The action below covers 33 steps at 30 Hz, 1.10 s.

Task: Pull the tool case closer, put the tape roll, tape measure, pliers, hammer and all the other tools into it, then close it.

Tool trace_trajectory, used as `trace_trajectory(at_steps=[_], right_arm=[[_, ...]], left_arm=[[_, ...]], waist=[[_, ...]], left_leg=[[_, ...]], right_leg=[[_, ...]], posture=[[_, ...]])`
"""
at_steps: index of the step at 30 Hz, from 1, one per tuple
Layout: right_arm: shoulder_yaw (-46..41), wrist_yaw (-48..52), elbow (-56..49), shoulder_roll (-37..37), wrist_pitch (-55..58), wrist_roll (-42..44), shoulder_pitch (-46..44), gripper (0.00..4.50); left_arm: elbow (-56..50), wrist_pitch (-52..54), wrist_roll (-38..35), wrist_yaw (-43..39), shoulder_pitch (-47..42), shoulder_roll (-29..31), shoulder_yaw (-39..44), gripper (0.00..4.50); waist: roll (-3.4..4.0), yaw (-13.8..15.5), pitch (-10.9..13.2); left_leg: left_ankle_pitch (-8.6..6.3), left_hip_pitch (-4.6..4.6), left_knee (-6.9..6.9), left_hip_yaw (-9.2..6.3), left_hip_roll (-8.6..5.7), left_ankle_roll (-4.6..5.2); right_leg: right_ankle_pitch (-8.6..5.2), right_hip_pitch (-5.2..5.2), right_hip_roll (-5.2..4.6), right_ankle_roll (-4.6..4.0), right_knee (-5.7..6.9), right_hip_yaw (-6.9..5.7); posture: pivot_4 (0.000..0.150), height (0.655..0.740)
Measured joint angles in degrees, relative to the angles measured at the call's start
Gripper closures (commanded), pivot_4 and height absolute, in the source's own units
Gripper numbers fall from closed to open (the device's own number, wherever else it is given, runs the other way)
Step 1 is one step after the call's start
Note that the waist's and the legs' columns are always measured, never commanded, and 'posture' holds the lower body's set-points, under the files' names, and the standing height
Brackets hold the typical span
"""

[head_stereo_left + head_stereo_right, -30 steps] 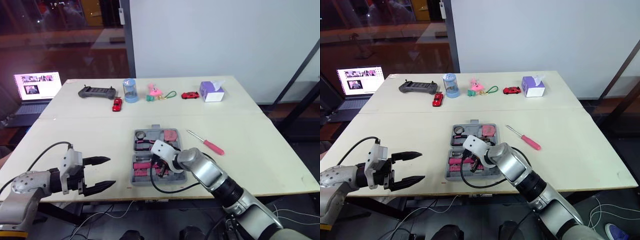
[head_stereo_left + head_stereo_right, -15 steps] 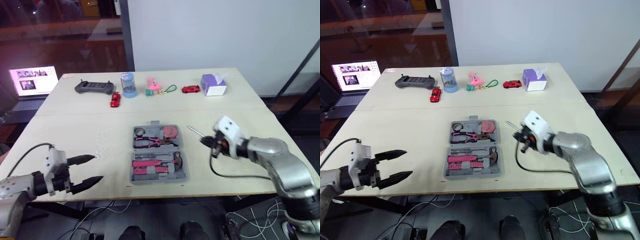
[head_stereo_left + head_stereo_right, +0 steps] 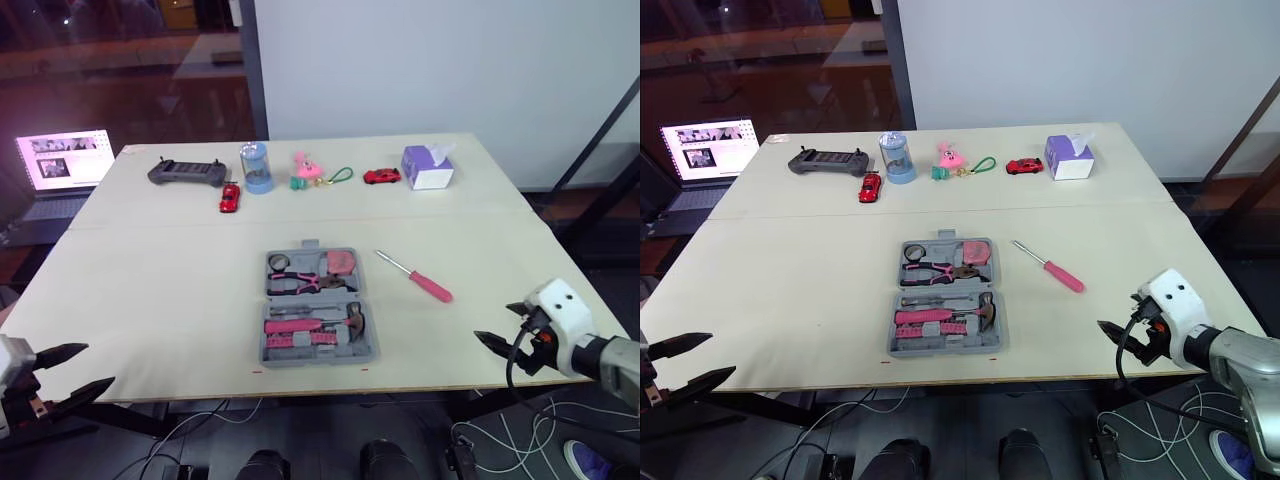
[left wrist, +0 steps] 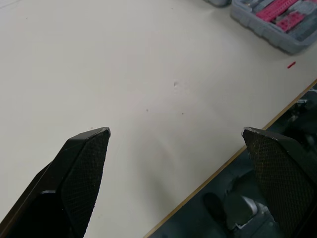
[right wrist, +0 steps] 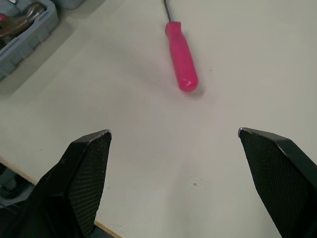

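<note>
The tool case (image 3: 315,305) lies open at mid-frame, with the screwdriver (image 3: 415,278) to its right, outside it. Bring your right claw (image 5: 174,134), spread wide and empty, back across the pink handle. Your left claw (image 4: 176,131) is likewise spread and empty. A second ago the right claw was over the case; both claws now sit in the lower corners.

The pads (image 5: 91,168) of the right gripper (image 5: 173,131) are finished in matt black, finely cross-hatched. Beyond them, the screwdriver (image 5: 181,57) is handled in glossy pink plastic; the table (image 5: 138,129) is finished smooth and matt.
</note>
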Motion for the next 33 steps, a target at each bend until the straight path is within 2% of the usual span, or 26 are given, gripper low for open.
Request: trace_trajectory(at_steps=[8,13,17,25,33], right_arm=[[2.14,-2.78,-0.19,0.17,1.33,1.23,-1.22,0.14],[11.02,-11.14,1.08,4.76,9.02,-0.17,-12.72,0.14],[17.46,-16.40,5.95,7.89,11.92,-2.76,-19.78,0.14],[24.94,-22.59,23.14,13.40,12.20,-7.37,-32.98,0.14],[28.44,-19.85,44.31,14.32,5.34,-9.79,-43.79,0.14]], left_arm=[[-2.65,1.07,-0.07,-0.29,-0.99,-1.35,-3.13,0.00],[-13.93,5.76,-1.46,1.03,-1.73,-4.57,-9.02,0.00],[-24.18,10.88,-3.67,4.08,-2.07,-7.73,-14.02,0.00],[-38.86,16.99,-6.81,9.98,-3.39,-10.79,-20.76,0.00],[-43.56,20.49,-8.93,12.91,-4.46,-10.48,-22.15,0.00]], waist=[[-0.01,0.11,0.03],[0.01,-0.08,0.05],[0.00,0.22,0.08],[0.05,0.01,0.11],[0.09,-0.17,0.13]], left_leg=[[0.00,0.02,0.02,-0.02,0.00,-0.01],[0.02,0.01,0.02,-0.05,0.01,-0.03],[0.02,-0.07,0.03,-0.08,-0.02,-0.05],[0.04,-0.04,0.02,-0.07,-0.03,-0.07],[0.05,-0.04,0.02,-0.05,-0.03,-0.10]], right_leg=[[0.00,0.02,0.00,0.00,0.01,0.00],[0.01,0.00,0.00,-0.02,0.03,0.00],[0.02,-0.03,-0.02,-0.01,0.00,0.00],[0.03,-0.04,-0.01,-0.02,0.02,0.00],[0.03,-0.05,-0.01,-0.02,0.03,0.00]], posture=[[0.150,0.7400],[0.150,0.7400],[0.150,0.7400],[0.150,0.7400],[0.150,0.7400]])
